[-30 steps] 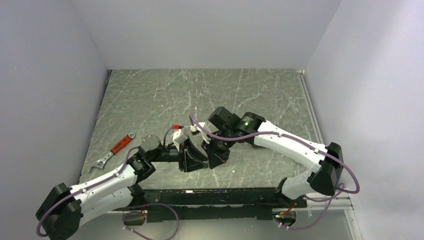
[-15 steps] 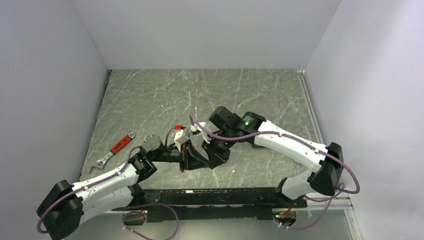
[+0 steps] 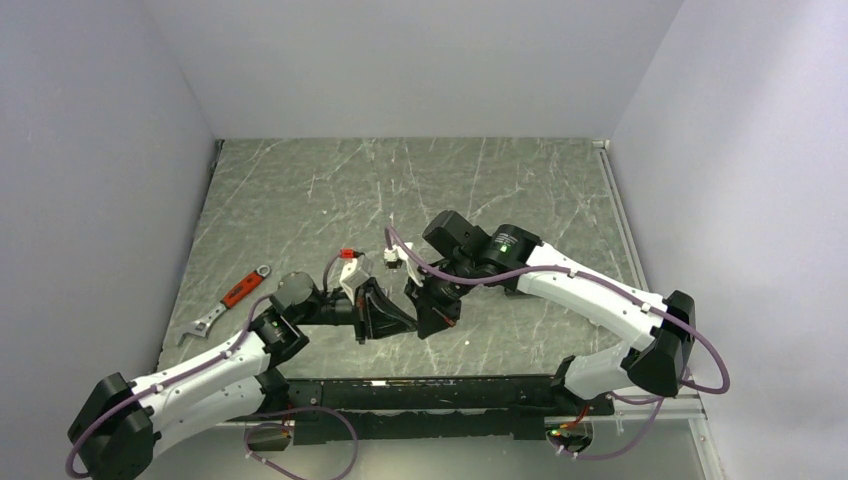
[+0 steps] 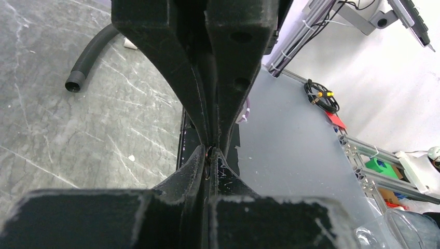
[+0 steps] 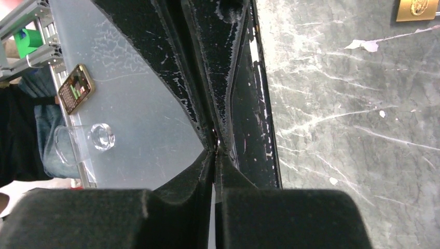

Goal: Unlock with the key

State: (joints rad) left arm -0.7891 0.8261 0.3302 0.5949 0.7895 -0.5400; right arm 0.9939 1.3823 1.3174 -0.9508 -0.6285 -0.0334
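Note:
My left gripper (image 3: 405,322) and right gripper (image 3: 425,325) meet tip to tip high over the near middle of the table. Both are shut. In the left wrist view a thin dark and silvery sliver, the key (image 4: 209,155), sits pinched between my left gripper's (image 4: 209,158) tips, with the right fingers (image 4: 233,78) coming down onto it from above. In the right wrist view a small silvery glint of the key (image 5: 215,136) shows where my right gripper (image 5: 215,150) meets the left fingers (image 5: 207,62). Most of the key is hidden. A brass padlock (image 5: 417,8) lies on the table.
A red-handled wrench (image 3: 232,293) lies at the left of the marble table (image 3: 480,190). A black hose end (image 4: 83,67) lies on the table. The table's near edge (image 5: 259,78) runs just beside the grippers. A white scrap (image 5: 366,45) lies near the padlock.
The left gripper has closed its fingers, and has shifted slightly left. The right arm has shifted slightly right. The tips stay together.

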